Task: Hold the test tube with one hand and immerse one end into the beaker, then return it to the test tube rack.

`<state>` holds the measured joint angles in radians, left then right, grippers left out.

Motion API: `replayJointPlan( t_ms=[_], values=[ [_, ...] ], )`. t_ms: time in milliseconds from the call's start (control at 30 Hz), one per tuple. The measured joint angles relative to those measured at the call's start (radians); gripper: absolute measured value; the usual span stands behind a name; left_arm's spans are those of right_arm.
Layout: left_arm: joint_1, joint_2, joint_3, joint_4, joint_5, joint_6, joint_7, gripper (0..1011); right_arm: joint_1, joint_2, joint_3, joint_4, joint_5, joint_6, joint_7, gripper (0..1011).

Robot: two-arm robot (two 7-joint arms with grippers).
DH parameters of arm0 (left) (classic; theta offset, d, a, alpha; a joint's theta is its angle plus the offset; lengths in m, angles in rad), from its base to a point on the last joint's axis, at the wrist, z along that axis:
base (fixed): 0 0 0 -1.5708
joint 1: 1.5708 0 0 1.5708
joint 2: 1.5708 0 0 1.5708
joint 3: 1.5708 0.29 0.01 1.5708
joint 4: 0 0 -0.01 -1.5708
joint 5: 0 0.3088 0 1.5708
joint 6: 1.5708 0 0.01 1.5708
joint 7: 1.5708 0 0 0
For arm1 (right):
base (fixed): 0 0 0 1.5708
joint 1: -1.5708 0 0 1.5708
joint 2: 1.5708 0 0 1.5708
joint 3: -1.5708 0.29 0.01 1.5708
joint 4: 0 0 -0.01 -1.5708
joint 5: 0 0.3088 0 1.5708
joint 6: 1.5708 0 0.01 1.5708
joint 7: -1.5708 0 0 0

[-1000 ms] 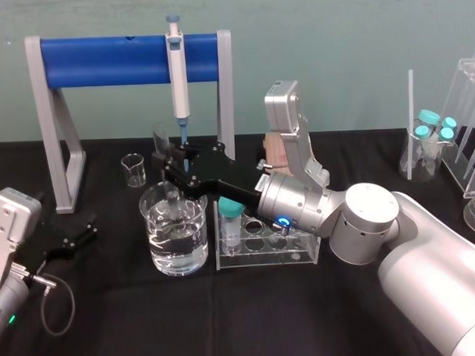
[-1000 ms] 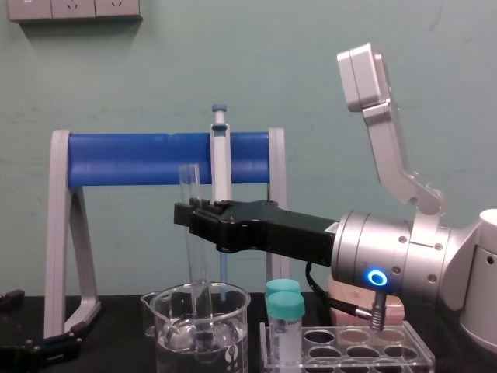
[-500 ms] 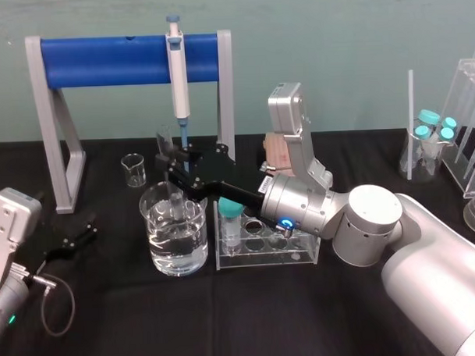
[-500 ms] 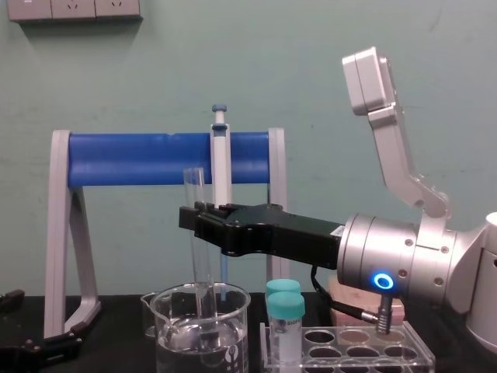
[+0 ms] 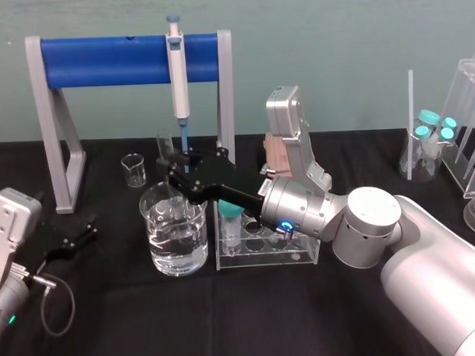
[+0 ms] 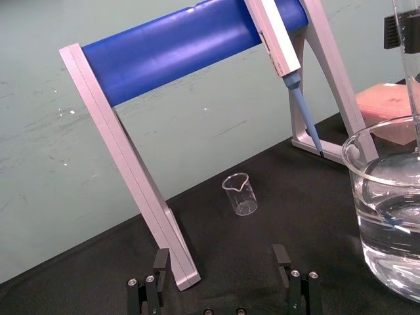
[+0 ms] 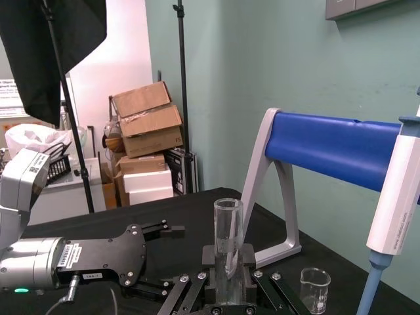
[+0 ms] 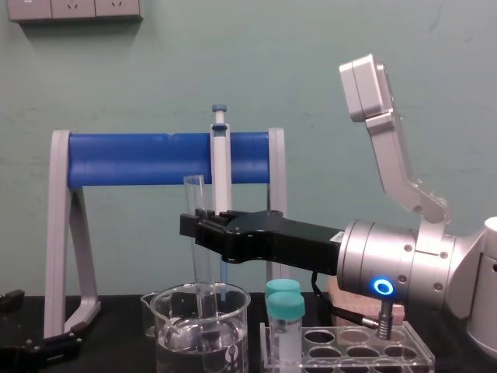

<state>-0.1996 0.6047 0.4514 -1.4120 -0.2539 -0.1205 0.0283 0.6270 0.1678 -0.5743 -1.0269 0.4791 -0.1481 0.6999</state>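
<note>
Black cloth table, and nearest you on the robot's left is the left gripper, parked low, jaws spread wide with nothing between them.

Next you have the wide clear glass beaker with white marks, part-filled with clear liquid. Just beside it on the right stands the clear acrylic test tube rack, with two teal-capped tubes at its left end.

Above the beaker, the right gripper is clamped on the long slim clear glass test tube. The tube is upright, round end down inside the beaker's rim; you cannot tell whether it meets the liquid.

Farther back are a small clear glass beaker and a pink box. Behind them the grey-and-blue pipette hangs on the blue-barred grey stand.
</note>
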Motion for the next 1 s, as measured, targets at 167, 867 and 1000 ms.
replayJointPlan(
  t_ms=[167, 867, 1000],
  values=[
    [0.000, 0.000, 0.000, 0.000, 0.000, 0.000, 0.000, 1000, 0.001, -0.001, 0.000, 0.003, -0.002, 0.000, 0.000, 224],
    [0.000, 0.000, 0.000, 0.000, 0.000, 0.000, 0.000, 1000, -0.005, 0.001, 0.000, -0.007, -0.006, 0.002, -0.001, 224],
    [0.000, 0.000, 0.000, 0.000, 0.000, 0.000, 0.000, 1000, -0.008, 0.002, 0.001, -0.011, -0.006, 0.004, -0.004, 224]
  ],
)
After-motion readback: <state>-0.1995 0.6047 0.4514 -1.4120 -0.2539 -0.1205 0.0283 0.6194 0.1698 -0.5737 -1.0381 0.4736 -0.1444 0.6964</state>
